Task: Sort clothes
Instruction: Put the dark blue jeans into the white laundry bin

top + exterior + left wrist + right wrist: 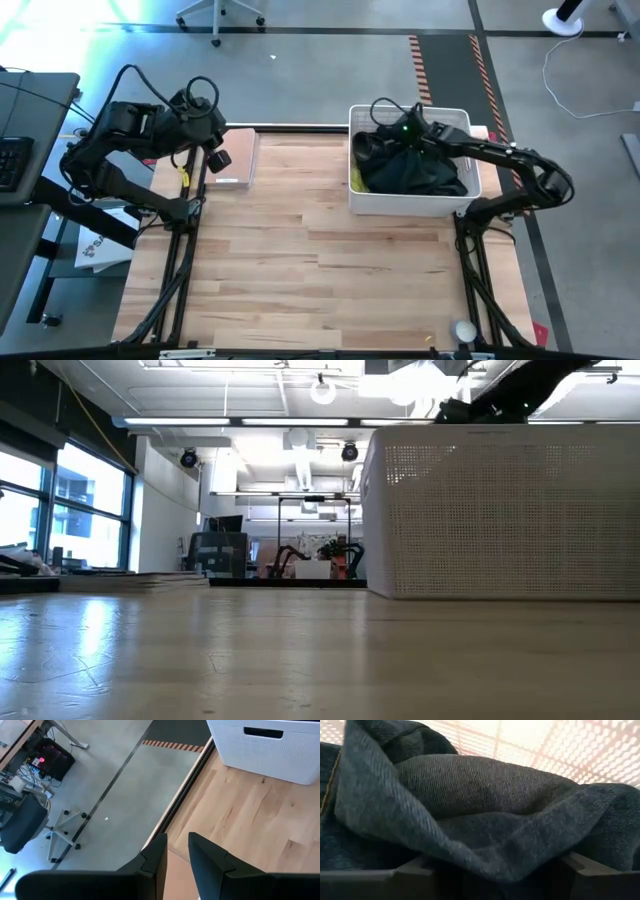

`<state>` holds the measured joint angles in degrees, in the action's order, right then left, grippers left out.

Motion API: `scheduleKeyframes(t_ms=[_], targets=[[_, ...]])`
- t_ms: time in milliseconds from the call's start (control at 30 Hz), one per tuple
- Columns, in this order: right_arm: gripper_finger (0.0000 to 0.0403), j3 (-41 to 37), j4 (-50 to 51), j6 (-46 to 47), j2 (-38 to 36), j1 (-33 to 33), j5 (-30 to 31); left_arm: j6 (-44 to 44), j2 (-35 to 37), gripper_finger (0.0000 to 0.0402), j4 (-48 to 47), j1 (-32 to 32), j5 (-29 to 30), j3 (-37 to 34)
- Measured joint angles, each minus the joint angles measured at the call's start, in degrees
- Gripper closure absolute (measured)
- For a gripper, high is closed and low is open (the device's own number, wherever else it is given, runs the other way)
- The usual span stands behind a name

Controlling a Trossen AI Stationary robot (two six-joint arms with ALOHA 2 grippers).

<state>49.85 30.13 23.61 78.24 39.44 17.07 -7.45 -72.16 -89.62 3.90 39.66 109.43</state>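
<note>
A heap of dark clothes (425, 175) fills the white perforated basket (410, 207) at the table's far right, with a bit of neon yellow cloth (355, 181) at its left wall. My right gripper (388, 138) reaches down into the heap, half open, with a fold of dark blue twill (485, 795) bulging between its fingers. My left gripper (218, 158) hovers at the far left, over a flat tan slab (236, 160). Its fingers (177, 852) stand a narrow gap apart with nothing between them. My right gripper slants down from the table's right side into the heap. A thick fold of the dark twill (490, 855) lies between its open fingers (412, 868) and laps over both. The fingers are not closed on it. The cloth rests on the heap in the basket.
A small white-grey ball (465, 330) lies at the near right edge. Bare wooden tabletop (320, 270) spreads between the arms. The low view shows the basket's wall (500, 510) on the right. A desk with a keyboard (15, 160) stands beyond the table's left edge.
</note>
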Motion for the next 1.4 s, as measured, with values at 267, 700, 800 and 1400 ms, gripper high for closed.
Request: scheduleKeyframes(t_ms=[267, 700, 800, 1400], targets=[[0.0194, 5.46, 6.33, -2.32, -3.88, -1.48, -1.16, -0.01, -0.01, 0.0326, -0.17, -0.65, -0.02, 0.00], [0.0194, 20.25, 9.57, -4.65, -16.53, -22.82, 2.86, -1.45, -0.02, 0.0326, -0.37, -0.66, -0.02, 0.00], [0.0194, 16.36, 9.51, -4.80, -15.99, -24.56, -2.82, -1.45, -0.02, 0.0326, -0.39, -0.66, -0.02, 0.00], [0.0194, -8.28, 1.62, 5.82, -12.35, -9.26, -11.87, -0.74, -0.04, 0.0326, -0.39, -0.63, 0.00, 0.00]])
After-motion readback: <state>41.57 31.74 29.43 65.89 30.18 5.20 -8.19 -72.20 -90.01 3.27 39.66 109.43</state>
